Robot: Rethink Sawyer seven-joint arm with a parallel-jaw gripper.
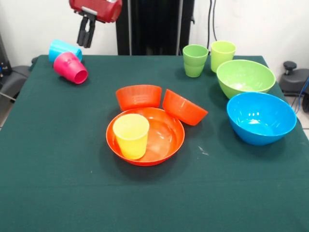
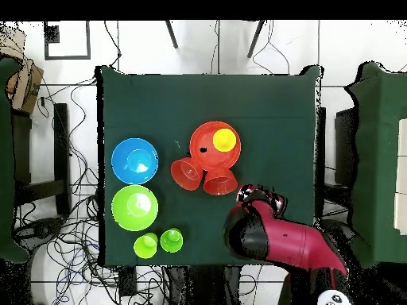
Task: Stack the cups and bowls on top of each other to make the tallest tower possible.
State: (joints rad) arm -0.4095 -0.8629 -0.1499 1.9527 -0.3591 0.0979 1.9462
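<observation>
A yellow cup (image 1: 131, 136) stands upright inside the wide orange bowl (image 1: 166, 137) at the table's middle. Two small orange bowls (image 1: 138, 96) (image 1: 184, 107) lean against its far rim, the right one tilted. A pink cup (image 1: 71, 68) lies on its side at the far left, with a sky blue cup (image 1: 62, 48) lying behind it. My gripper (image 1: 86, 43) hangs above and just right of these two cups, fingers together and empty. In the overhead view the yellow cup (image 2: 224, 140) sits in the wide bowl (image 2: 205, 143); my arm (image 2: 270, 234) hides the pink and blue cups.
Two light green cups (image 1: 195, 60) (image 1: 222, 54) stand at the far right, beside a large lime green bowl (image 1: 245, 77). A large blue bowl (image 1: 260, 117) sits nearer, at the right edge. The robot's black pedestal (image 1: 154, 26) stands behind the table.
</observation>
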